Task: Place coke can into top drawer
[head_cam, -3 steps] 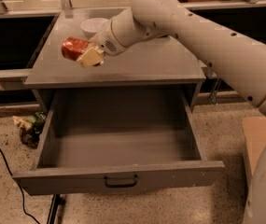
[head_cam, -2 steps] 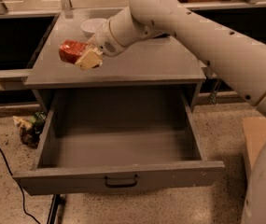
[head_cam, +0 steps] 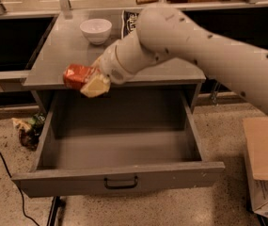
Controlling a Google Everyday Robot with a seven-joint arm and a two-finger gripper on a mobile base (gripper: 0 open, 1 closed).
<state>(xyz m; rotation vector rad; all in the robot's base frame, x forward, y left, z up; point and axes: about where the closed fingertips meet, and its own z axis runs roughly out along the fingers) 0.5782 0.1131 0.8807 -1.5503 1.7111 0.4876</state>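
Observation:
The coke can is red-orange and lies sideways in my gripper, which is shut on it. The gripper holds the can in the air at the front left edge of the cabinet top, above the back left of the top drawer. The drawer is pulled fully out, a grey box with nothing in it, and its front panel carries a small black bar handle. One cream fingertip covers the can's right end.
A white bowl stands at the back of the cabinet top, with a dark bag beside it. A cardboard box lies on the floor at right. Crumpled litter and a black cable lie on the floor at left.
My gripper has carried the can from over the cabinet top forward and down to the cabinet's front edge, above the open drawer.

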